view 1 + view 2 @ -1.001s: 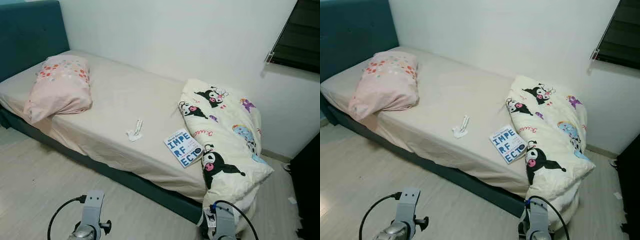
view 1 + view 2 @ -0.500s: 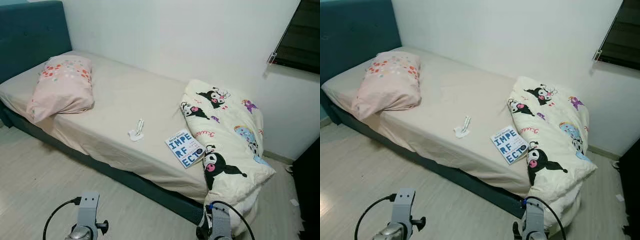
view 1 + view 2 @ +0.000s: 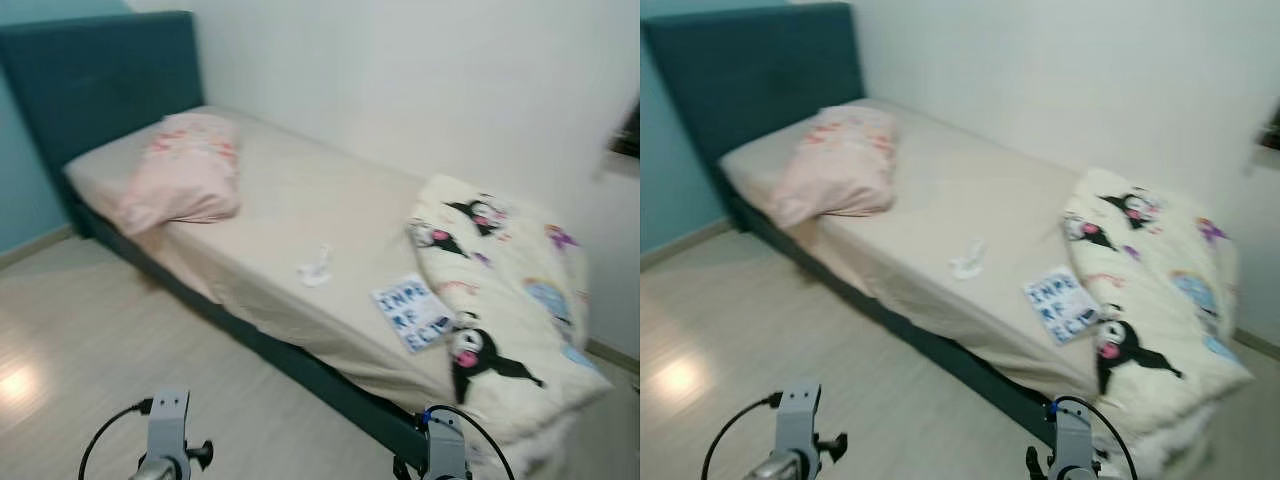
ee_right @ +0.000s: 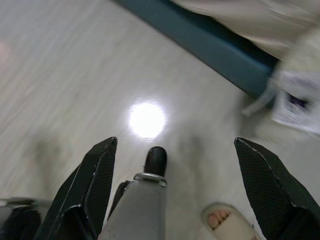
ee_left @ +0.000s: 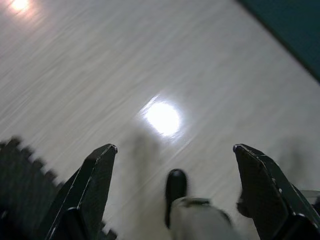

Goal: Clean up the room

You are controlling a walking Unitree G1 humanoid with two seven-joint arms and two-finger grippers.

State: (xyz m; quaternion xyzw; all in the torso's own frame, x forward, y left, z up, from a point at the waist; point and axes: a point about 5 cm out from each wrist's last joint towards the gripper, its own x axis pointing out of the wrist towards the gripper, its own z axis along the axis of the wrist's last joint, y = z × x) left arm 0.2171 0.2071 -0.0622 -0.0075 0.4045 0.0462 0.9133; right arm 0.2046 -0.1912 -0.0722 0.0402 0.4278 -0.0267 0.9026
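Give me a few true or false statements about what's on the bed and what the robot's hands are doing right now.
1. The book lies on the floor. False: it lies on the bed, beside the cartoon-print duvet.
2. The pink pillow sits near the teal headboard. True.
3. The left hand holds the crumpled tissue. False: it hangs open and empty over the floor; the tissue lies on the bed.
4. The right hand is open over the floor. True.

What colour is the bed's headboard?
Dark teal. The headboard shows best in the right eye view.
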